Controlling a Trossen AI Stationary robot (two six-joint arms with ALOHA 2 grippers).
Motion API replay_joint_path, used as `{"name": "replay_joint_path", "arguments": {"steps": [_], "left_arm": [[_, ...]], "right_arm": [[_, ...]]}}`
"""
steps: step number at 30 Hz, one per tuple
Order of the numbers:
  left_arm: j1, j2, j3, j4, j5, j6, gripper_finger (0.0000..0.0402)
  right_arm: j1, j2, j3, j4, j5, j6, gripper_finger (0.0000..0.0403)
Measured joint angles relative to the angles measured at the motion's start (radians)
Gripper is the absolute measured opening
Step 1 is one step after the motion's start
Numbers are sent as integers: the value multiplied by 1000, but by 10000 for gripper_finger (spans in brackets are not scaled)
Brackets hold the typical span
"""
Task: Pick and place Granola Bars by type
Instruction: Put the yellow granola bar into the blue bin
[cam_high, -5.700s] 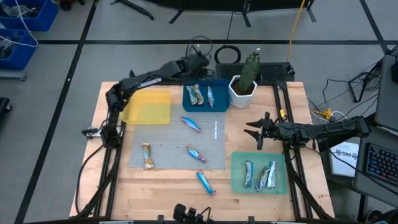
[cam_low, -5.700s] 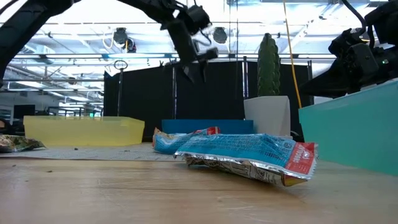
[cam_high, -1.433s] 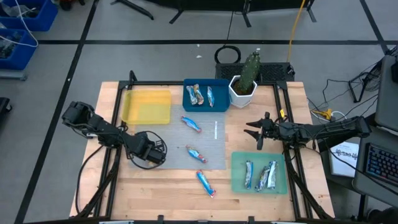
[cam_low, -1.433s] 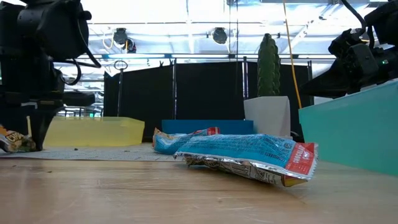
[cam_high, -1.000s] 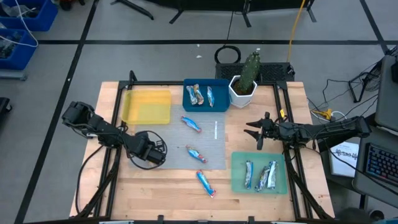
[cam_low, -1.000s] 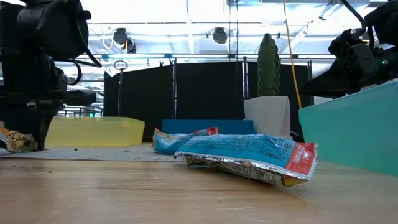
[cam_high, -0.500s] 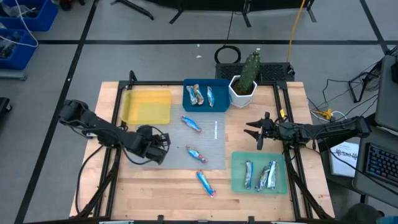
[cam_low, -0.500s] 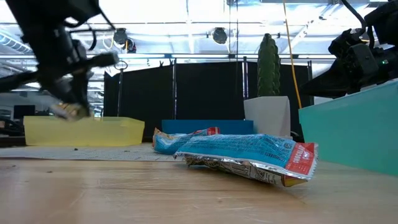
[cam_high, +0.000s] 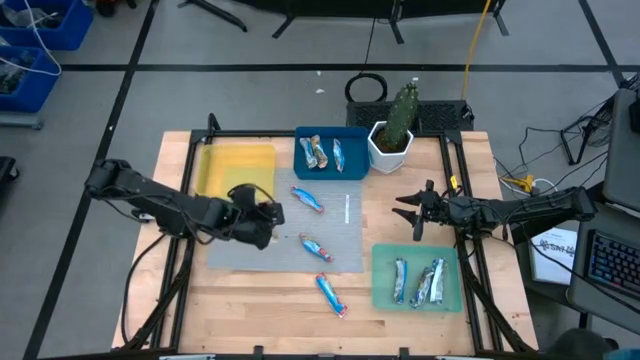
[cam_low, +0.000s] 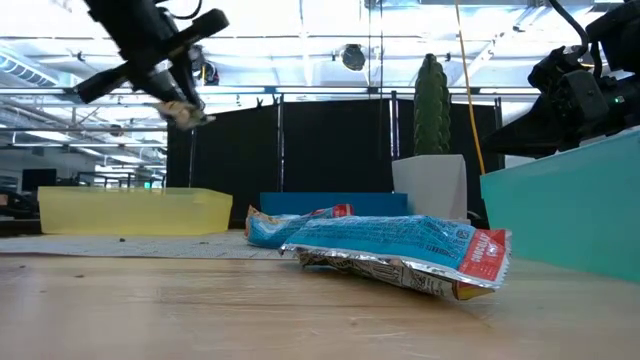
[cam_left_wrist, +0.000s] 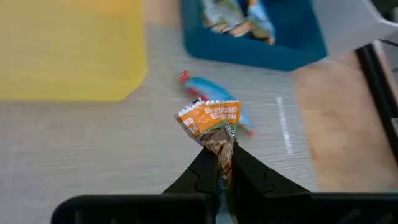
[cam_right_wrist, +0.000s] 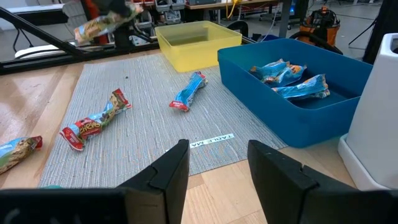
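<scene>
My left gripper (cam_high: 268, 214) is shut on a brownish granola bar (cam_left_wrist: 211, 124) with an orange end, high above the grey mat (cam_high: 250, 260); both show in the low view (cam_low: 186, 112). Two blue bars (cam_high: 308, 198) (cam_high: 316, 247) lie on the mat and a third (cam_high: 331, 294) lies on the wood near the front. The blue tray (cam_high: 355, 170) and the green tray (cam_high: 380, 290) each hold several bars. The yellow tray (cam_high: 237, 170) is empty. My right gripper (cam_high: 412, 216) is open and empty, at the table's right, beside the mat. My left gripper pinches the brownish bar by one end (cam_left_wrist: 219, 149) between its two fingers. The fingers slant down from above. The bar sticks out past the fingertips, its orange end (cam_left_wrist: 210, 116) free, and is lifted clear of the mat.
A white pot with a cactus (cam_high: 392, 140) stands at the far edge, right of the blue tray. Black frame rails (cam_high: 465, 200) run along the table's left and right sides. A white label (cam_high: 347, 208) lies on the mat.
My left gripper has risen from the mat's near left part with the brownish bar and gone toward the table's right and far edges. The bar, which lay on the mat, is now lifted high and clear of it.
</scene>
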Motion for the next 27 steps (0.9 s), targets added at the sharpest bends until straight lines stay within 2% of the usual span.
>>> {"name": "replay_joint_path", "arguments": {"steps": [12,20,27], "left_arm": [[185,-26,193,122,42,440,20],[363,28,339,135,139,555,18],[503,136,469,135,230,581,21]], "right_arm": [[0,0,0,0,0,0,157],[0,0,0,0,0,0,157],[0,0,0,0,0,0,157]]}}
